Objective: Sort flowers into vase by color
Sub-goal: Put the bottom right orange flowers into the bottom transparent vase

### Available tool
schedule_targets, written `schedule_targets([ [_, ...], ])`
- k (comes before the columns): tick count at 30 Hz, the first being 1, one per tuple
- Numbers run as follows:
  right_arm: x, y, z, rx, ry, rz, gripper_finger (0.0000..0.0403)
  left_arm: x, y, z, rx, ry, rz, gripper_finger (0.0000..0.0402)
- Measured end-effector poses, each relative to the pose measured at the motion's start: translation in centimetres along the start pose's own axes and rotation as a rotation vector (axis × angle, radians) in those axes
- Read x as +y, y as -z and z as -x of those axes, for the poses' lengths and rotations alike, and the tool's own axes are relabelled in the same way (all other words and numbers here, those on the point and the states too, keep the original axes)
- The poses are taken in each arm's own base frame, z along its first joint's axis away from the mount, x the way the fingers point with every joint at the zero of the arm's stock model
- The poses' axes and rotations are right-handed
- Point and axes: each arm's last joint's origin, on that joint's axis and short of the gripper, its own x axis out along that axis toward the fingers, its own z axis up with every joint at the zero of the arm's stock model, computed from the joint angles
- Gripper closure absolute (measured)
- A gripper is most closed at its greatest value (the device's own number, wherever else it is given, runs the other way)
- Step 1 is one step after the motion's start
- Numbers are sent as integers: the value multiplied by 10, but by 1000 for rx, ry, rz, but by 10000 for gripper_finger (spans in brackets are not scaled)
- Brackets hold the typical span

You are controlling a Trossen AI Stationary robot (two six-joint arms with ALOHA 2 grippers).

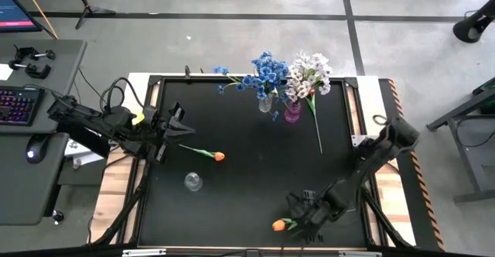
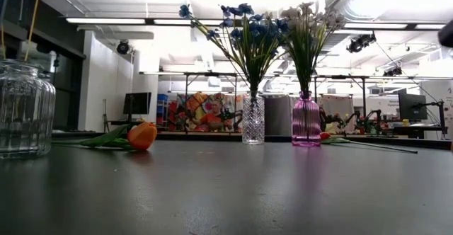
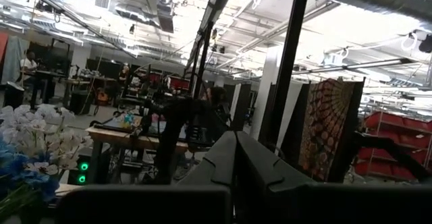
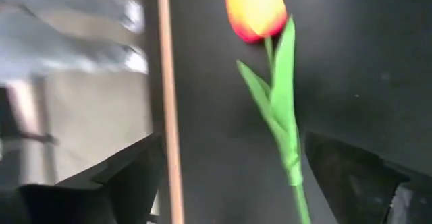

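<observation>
Blue flowers point(image 1: 267, 69) stood upright in a clear cut-glass vase point(image 2: 253, 120) at the far edge of the table, bushy sprays fanning outward. Just beside them, white flowers point(image 1: 309, 73) filled a pink glass vase point(image 2: 306, 120) — the two bunches touched at their tops. One long stem point(image 1: 317, 129) lay flat on the table near the pink vase. An orange tulip point(image 1: 219, 156) lay on its side toward the middle, near an empty clear jar point(image 1: 192, 181). A second orange tulip point(image 1: 279, 225) — green leaves along its stem — lay flat by the near edge.
</observation>
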Motion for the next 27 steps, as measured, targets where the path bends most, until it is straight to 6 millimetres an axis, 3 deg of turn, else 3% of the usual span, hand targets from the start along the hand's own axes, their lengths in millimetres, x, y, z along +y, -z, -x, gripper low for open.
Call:
schedule_targets([
  [8,-2,-5,-36,195,274,79,97,1,0,0,-4,-25,-1,402],
  [17,-1,-1,-51,197,316,55,164,1,0,0,-4,-26,-1,402],
  [22,0,0,-51,180,327,62,226,1,0,0,-1,-26,-1,402],
  [27,0,-1,-51,189,317,39,328,1,0,0,-1,-30,-2,402],
])
